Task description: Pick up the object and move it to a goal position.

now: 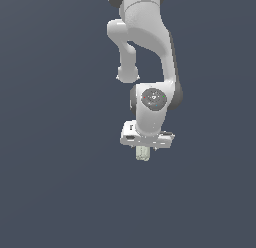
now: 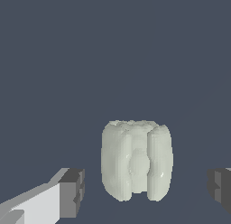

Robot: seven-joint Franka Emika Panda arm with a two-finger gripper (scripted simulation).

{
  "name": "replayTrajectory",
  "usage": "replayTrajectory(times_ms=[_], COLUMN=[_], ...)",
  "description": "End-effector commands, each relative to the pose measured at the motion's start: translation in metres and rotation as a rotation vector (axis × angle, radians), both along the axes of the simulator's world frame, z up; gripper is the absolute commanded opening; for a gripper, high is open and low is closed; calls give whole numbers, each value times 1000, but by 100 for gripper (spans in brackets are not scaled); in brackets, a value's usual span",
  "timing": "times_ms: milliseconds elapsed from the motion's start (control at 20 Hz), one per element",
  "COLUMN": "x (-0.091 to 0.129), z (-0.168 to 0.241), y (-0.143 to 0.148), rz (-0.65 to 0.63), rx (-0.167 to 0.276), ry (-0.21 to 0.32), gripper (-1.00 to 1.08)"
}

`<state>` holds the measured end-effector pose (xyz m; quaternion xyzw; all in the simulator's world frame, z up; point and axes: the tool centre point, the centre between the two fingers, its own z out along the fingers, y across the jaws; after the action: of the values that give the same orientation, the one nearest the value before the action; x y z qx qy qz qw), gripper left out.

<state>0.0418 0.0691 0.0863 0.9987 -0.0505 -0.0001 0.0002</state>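
The object [image 2: 136, 161] is a small pale greenish-white ribbed blob standing upright on the dark floor. In the exterior view it [image 1: 142, 153] shows just below the white hand of the arm. My gripper [image 2: 146, 189] is open and straddles the object. One dark fingertip [image 2: 72, 191] stands off one side and the other fingertip [image 2: 221, 188] off the other side, each with a gap to the object. In the exterior view the gripper [image 1: 145, 149] points straight down and its fingers are mostly hidden by the hand.
The floor [image 1: 55, 182] is a plain dark blue-grey surface on all sides. The white arm [image 1: 145, 52] rises above the gripper toward the top of the exterior view. No goal marker shows.
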Motion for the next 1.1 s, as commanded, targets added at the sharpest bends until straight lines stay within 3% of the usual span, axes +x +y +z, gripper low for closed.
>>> replayTrajectory(times_ms=[0, 600, 650, 1050], x=[0, 1, 1, 1], z=[-8, -46, -46, -46], y=[0, 1, 1, 1], rz=[0, -3, -3, -3], rx=[0, 0, 0, 0], ry=[1, 0, 0, 0], gripper=[100, 100, -100, -100])
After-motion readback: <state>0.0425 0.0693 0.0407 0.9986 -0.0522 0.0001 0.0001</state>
